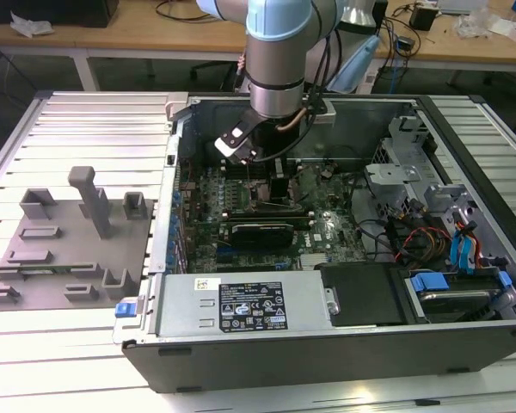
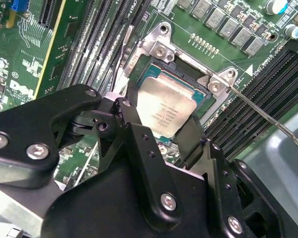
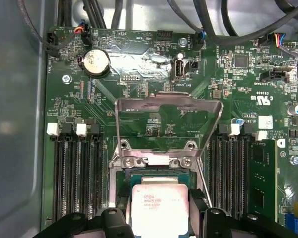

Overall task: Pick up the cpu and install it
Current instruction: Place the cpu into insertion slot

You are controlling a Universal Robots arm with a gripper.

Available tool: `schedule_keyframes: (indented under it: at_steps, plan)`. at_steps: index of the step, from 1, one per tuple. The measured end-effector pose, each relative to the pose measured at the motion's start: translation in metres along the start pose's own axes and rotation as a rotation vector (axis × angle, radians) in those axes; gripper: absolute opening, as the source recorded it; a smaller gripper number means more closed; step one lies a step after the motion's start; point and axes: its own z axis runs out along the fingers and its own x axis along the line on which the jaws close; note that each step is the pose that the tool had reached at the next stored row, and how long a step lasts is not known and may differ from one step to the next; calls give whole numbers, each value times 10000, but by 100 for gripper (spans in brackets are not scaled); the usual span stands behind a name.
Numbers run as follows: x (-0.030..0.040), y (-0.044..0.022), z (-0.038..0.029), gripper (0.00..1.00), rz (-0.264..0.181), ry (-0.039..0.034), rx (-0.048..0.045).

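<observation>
Cpu [image 3: 159,207] lies flat at mouth of open socket [image 2: 187,61] near motherboard [image 3: 139,47] middle, shiny top up, edges square to socket frame; fully seated or not, cannot tell. Gripper [image 2: 163,118] directly above, fingers [image 2: 131,119] clamped on cpu's two opposite edges. Load plate [image 3: 169,100] stands raised past hinge edge. Latch lever [image 2: 258,111] swung clear. Memory slots [image 3: 77,168] flank socket, near but apart. Free room judged mainly upward.

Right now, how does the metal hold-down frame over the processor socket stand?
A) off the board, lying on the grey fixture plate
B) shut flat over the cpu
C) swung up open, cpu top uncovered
C: in the first wrist view the hold-down frame stands swung up open, and the cpu shows its silver top uncovered.
</observation>
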Motion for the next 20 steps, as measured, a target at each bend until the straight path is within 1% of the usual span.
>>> schedule_keyframes:
  at_steps: [1,2,3,4,6,7,9,12,14,20]
  plan:
    - [0,0,-1,55,1,4,-1]
    - [3,4,-16,55,8,112,-13]
    - [-4,3,-40,55,9,142,-2]
    - [-4,4,-47,55,12,193,-4]
    - [-39,3,-46,55,23,374,-4]
    - [-72,2,-43,55,33,493,-4]
    - [-78,1,-32,55,57,578,-5]
    - [-77,-2,-8,55,102,615,-3]
    - [-88,-2,-5,55,157,613,-1]
    - [-88,-6,6,55,177,610,0]
